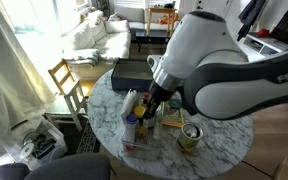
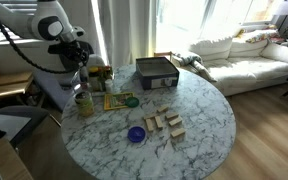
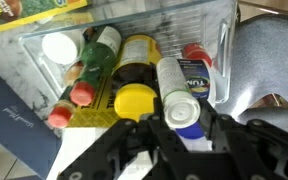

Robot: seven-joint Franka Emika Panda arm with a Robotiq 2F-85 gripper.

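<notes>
Fingers [image 3: 144, 138] closed on the white bottle [image 3: 176, 88]; clear bin [image 3: 224, 40] keeps bottles upright on the worktop [image 2: 204, 110].

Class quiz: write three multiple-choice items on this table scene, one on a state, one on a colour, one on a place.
1. How do the wooden blocks lie? A stacked in a tower; B loose on the table; C inside a box.
2. What colour is the disc beside them? A red; B blue; C green.
3. Where is the hand? A over the blocks; B over the disc; C over the container of bottles.
Answers: 1 B, they form a low loose group on the marble; 2 B, it shows plainly blue; 3 C, the wrist view looks down on the bottle caps.
</notes>
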